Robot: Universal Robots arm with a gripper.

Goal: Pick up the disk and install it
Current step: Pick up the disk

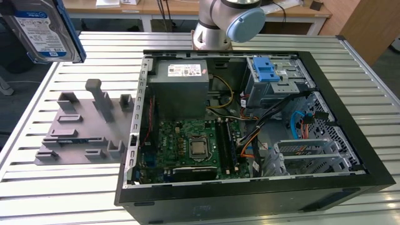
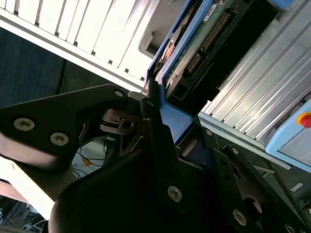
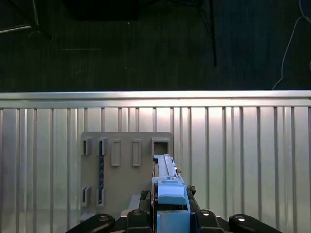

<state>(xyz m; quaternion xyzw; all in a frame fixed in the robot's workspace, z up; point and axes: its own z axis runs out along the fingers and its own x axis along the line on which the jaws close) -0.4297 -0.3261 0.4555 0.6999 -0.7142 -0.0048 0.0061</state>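
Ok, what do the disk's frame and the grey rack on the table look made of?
The disk has a frame that looks like blue moulded plastic, matt, with smooth rounded edges. The rack looks like matt grey plastic, possibly printed: uniform colour, blocky slots.

A case [image 1: 250,200] lies open on the table [image 1: 81,197]. The arm [image 1: 216,28] stands behind the case. A fixture [image 1: 69,140] sits just beside the case, on the exterior view's left. The disk [image 1: 44,33] hangs above the fixture's edge, well apart from the case. In the case, the board [image 1: 187,145] lies in front of the power supply [image 1: 181,89].
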